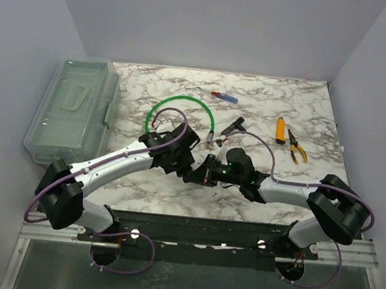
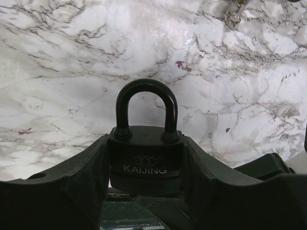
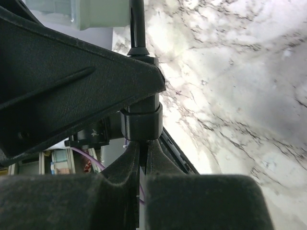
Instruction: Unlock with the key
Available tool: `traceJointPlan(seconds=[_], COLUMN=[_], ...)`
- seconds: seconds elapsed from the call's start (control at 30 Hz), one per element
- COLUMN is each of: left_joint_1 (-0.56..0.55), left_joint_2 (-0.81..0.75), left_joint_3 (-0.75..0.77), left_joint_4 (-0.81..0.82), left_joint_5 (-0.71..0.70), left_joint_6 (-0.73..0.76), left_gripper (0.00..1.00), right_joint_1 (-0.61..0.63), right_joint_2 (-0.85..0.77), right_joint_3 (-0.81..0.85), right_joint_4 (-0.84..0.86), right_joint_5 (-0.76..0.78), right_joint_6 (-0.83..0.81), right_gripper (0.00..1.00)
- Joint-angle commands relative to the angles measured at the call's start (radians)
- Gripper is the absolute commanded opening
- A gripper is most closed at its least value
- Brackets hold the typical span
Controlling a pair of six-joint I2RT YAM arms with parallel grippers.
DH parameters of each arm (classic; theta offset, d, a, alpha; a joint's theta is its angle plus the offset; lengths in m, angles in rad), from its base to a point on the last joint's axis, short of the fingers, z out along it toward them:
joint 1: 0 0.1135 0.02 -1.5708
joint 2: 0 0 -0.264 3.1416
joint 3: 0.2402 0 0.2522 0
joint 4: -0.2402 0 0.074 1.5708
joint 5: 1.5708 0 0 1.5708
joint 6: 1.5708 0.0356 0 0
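From above, my two arms reach in over the marble table (image 1: 285,105) and meet near its middle, my left pincer (image 1: 181,160) and my right pincer (image 1: 200,172) tip to tip; what sits between them is too small to make out from up here. A clear plastic box (image 1: 73,109) stands at the far left edge, a green cable (image 1: 183,101) loops just behind my left wrist, and a red and blue tool (image 1: 223,96) lies at the back near the middle, and a yellow-handled tool (image 1: 281,128) and pliers (image 1: 297,146) lie close together on the right side. Through my left wrist camera, I am grasping a black padlock (image 2: 144,163) by the two sides of its body, my left fingers (image 2: 72,182) pressed against it, partly spread to its width. It is lifted above the marble, the word KAIJING facing the lens. Its shackle (image 2: 146,100) points away from me, both legs seated in the body. Through my right wrist camera, my right pincer is clenched, the two tips pressed together with only a thin slit between them, right up against the padlock's end. I cannot tell whether the key is pinched in that slit. One broad left finger fills the left of this view.
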Motion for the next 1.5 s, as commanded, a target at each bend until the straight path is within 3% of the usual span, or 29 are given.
traceJointPlan(seconds=[0.0, 0.37, 0.8, 1.17, 1.47], left_joint_1=[-0.086, -0.118, -0.154, -0.159, -0.169], left_joint_2=[0.018, 0.055, -0.002, -0.076, -0.075], left_joint_3=[0.039, 0.065, 0.054, 0.025, 0.085], left_joint_4=[0.019, 0.083, 0.169, 0.249, 0.265], left_joint_5=[0.097, 0.094, 0.093, 0.117, 0.145], left_joint_6=[0.006, 0.027, 0.062, 0.112, 0.166], left_gripper=[0.0, 0.0, 0.0, 0.0, 0.0], right_joint_1=[-0.058, -0.112, -0.253, -0.304, -0.33], right_joint_2=[-0.037, -0.23, -0.28, -0.295, -0.293], right_joint_3=[-0.039, -0.109, -0.142, -0.08, 0.022], right_joint_4=[-0.083, -0.182, -0.037, -0.035, -0.104], right_joint_5=[0.231, 0.299, 0.068, -0.002, -0.003], right_joint_6=[-0.035, -0.063, -0.012, 0.028, 0.014], right_gripper=[0.0, 0.0, 0.0, 0.0, 0.0])
